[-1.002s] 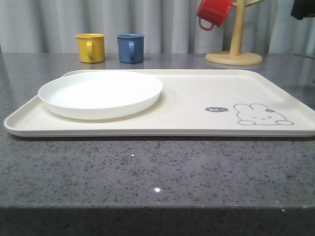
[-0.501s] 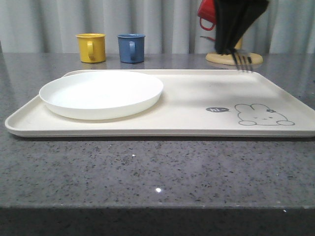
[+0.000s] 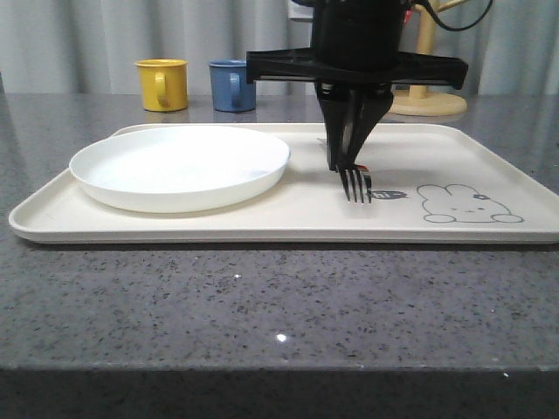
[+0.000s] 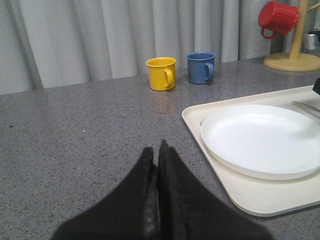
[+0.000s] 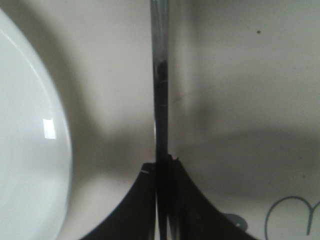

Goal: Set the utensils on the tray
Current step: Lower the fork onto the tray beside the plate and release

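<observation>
My right gripper (image 3: 348,162) points down over the middle of the cream tray (image 3: 262,234) and is shut on a silver fork (image 3: 355,184). The tines hang below the fingers, close to the tray surface beside the "hi" bubble and left of the rabbit drawing (image 3: 467,203). I cannot tell whether the tines touch the tray. In the right wrist view the fork handle (image 5: 161,85) runs straight out from the shut gripper (image 5: 163,162) over the tray (image 5: 240,75). My left gripper (image 4: 156,150) is shut on nothing, over bare counter beside the tray (image 4: 260,197).
A round white plate (image 3: 179,166) takes up the tray's left half. A yellow mug (image 3: 162,84) and a blue mug (image 3: 229,85) stand behind the tray. A red mug (image 4: 278,17) hangs on a wooden stand (image 3: 428,103) at the back right.
The right arm came in from the upper right with the fork and dropped down and left. The tines are now low over the tray's middle.
</observation>
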